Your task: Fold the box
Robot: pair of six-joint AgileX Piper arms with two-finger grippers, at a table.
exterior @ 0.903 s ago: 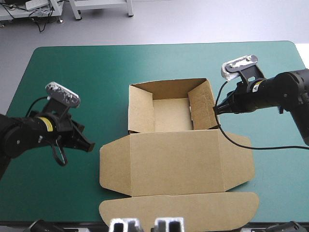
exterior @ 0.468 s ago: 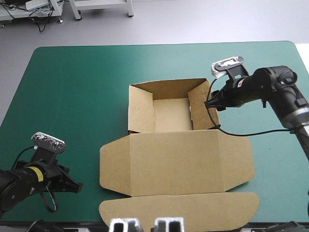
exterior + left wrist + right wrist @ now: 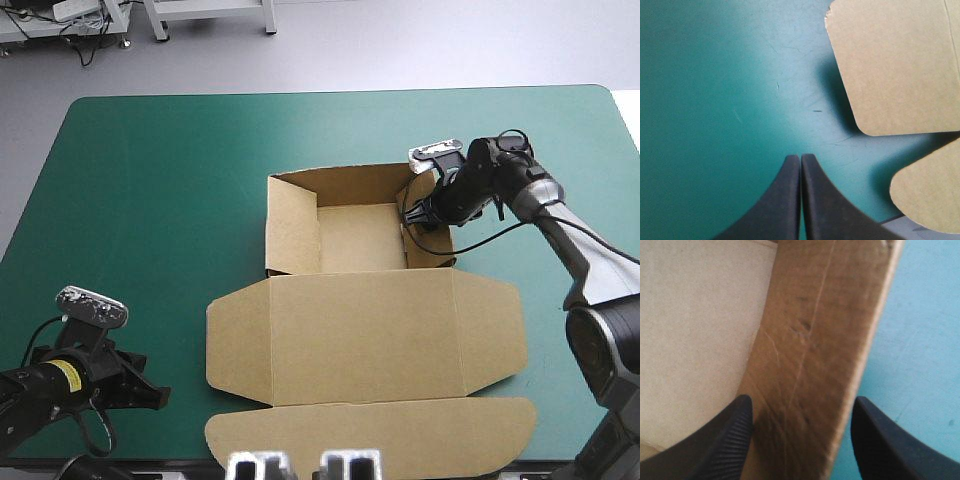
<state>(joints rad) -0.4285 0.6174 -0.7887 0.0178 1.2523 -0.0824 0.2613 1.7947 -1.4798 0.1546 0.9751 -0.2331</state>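
Observation:
The brown box (image 3: 360, 330) stands as an open tray mid-table, walls raised, with its lid flat toward the near edge. My right gripper (image 3: 412, 215) is open at the tray's right wall (image 3: 815, 340). The wall stands between the fingers of the right gripper (image 3: 802, 401), one finger inside over the tray floor (image 3: 695, 330), the other outside over the cover. My left gripper (image 3: 155, 397) is shut well above the cover near the table's near left corner. In the left wrist view the left gripper (image 3: 800, 157) points over bare cover, with the lid's side flap (image 3: 895, 65) just ahead and to one side.
The lid's long rounded tuck flap (image 3: 370, 435) lies along the table's near edge. Side flaps (image 3: 495, 335) stick out left and right of the lid. Teal-green cover (image 3: 150, 180) stretches wide to the left of the box and beyond it.
My right gripper has moved left from beside the tray onto its right wall. My left gripper has drawn back from beside the lid to the near left corner.

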